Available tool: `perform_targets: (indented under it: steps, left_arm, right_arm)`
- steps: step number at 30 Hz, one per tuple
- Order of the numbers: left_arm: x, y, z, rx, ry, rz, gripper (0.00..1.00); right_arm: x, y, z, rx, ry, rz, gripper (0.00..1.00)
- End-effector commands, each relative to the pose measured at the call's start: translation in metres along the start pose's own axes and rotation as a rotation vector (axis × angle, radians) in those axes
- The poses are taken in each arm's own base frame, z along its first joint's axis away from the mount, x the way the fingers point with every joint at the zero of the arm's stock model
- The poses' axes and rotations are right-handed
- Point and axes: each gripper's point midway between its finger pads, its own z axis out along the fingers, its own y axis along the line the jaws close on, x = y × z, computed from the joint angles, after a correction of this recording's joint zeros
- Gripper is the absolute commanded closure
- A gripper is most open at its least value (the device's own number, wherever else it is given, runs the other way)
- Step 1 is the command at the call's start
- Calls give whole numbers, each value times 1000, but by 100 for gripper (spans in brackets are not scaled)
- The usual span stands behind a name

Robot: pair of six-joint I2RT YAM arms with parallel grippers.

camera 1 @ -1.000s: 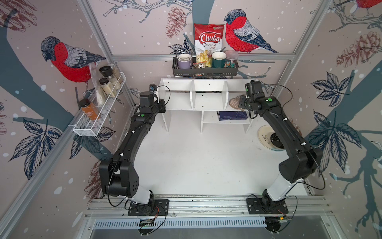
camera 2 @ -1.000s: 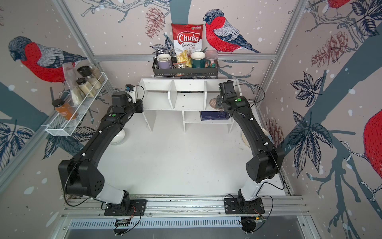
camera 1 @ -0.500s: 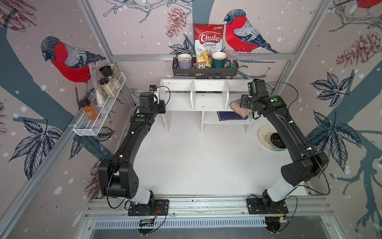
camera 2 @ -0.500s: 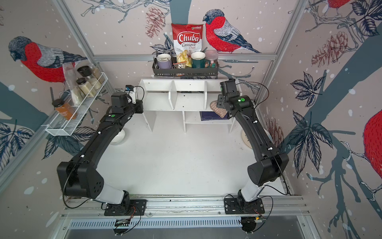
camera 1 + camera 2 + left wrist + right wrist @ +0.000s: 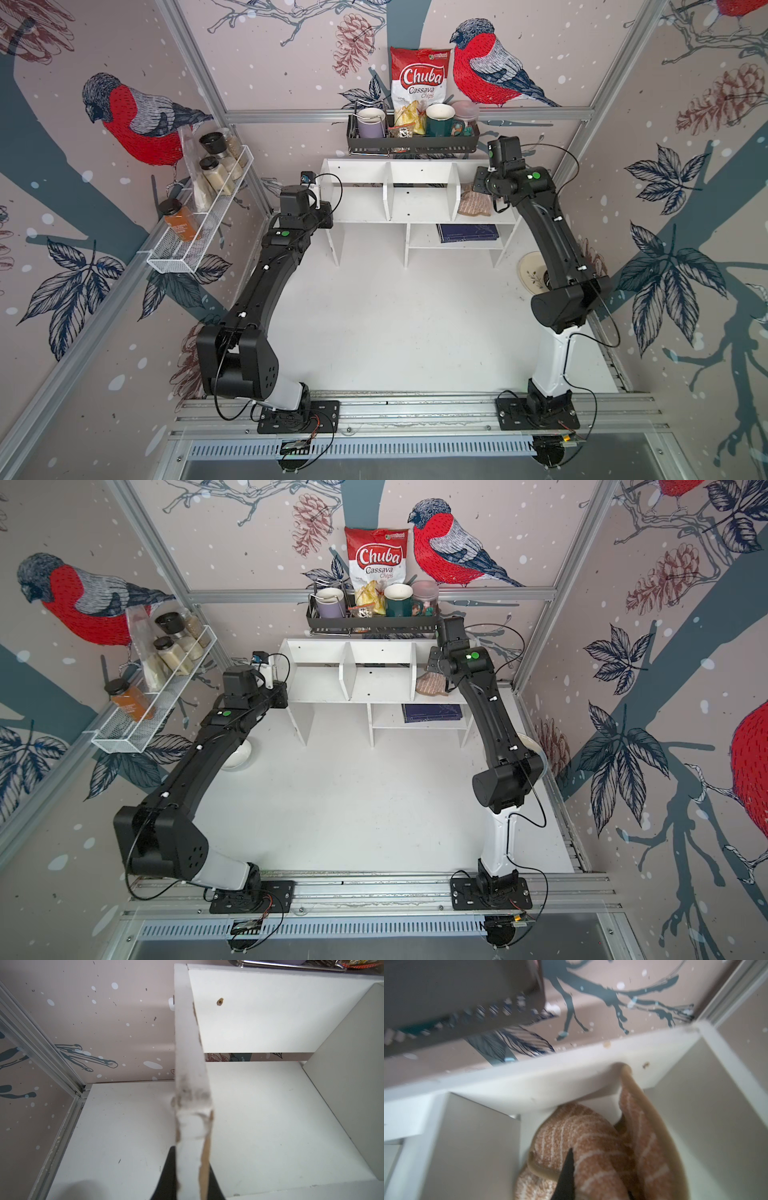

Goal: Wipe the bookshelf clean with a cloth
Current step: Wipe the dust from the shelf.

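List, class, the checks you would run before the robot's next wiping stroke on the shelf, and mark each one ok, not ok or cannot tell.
1. Grip on the cloth: ok, bunched between the fingers of the right gripper.
2. Cloth on the bookshelf: ok, in its right-hand upper compartment, one corner up against the back panel.
3. Bookshelf steadied: ok, left gripper shut on its left side panel.
4. Other upper compartments free: ok, nothing in them.
5. Lower shelf free: not ok, a blue book lies there.
6. Gap between right wrist and black rack: cannot tell.
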Motion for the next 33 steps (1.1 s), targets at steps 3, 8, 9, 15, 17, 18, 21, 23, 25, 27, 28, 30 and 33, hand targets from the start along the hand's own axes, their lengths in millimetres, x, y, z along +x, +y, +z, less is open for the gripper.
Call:
perform_targets:
  steps: [3,8,9,15,17,18,21,23,25,27,28,30,33]
  left_arm:
    - [68,-40,-7,210,277,-80,100]
    - [68,-43,-6,230,280,-81,100]
    - [69,-44,-5,234,282,-82,100]
    - [71,-45,-5,243,294,-83,100]
    - [71,-46,-4,248,295,-86,100]
    - [71,-46,-4,248,295,-85,100]
    - [75,-46,-1,247,306,-89,100]
    - [75,-45,-1,245,307,-89,100]
    - [75,-45,-1,241,307,-86,100]
    - [75,-44,-2,236,307,-82,100]
    - [75,-44,-2,236,307,-83,100]
    - [75,-44,-1,238,308,-83,100]
    - [77,-44,0,237,313,-85,100]
  right_arm:
    - [-17,-20,-12,66,-54,0,100]
    - [0,-62,-8,160,-31,33,100]
    - [5,-69,-8,167,-25,40,100]
    - [39,-71,-10,135,38,57,100]
    - [54,-58,-7,84,70,51,100]
    - [60,-51,-6,63,86,44,100]
    - [72,-26,-1,-9,120,29,100]
    - [67,-16,-1,-53,114,44,100]
    - [54,-12,-5,-67,97,62,100]
    - [37,-9,-11,-71,64,63,100]
    - [29,-8,-16,-73,46,62,100]
    - [10,-6,-26,-77,3,61,100]
    - [-7,-7,-36,-70,-39,61,100]
